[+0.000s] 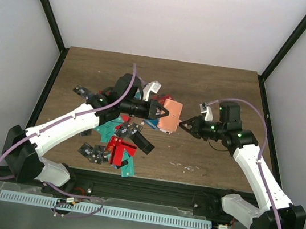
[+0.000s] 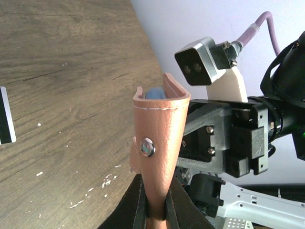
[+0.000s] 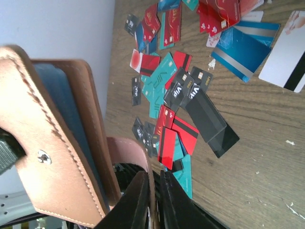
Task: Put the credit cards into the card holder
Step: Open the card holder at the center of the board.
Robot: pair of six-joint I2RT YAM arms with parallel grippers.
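My left gripper (image 2: 155, 206) is clamped on the lower edge of the card holder (image 2: 159, 138), holding it up over the table (image 2: 62, 95). My right gripper (image 3: 153, 196) pinches its other side, and a blue card (image 2: 154, 93) sits in the mouth. Next, I judge, one gripper must let go and fetch another of the credit cards (image 3: 183, 90) from the heap.

"VIP" on teal and black credit cards (image 3: 177, 89)

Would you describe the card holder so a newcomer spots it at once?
Above the table, look right of the scattered credit cards. The left gripper and right gripper hold the card holder: salmon-tan stitched leather with a metal snap, unlike flat plastic.
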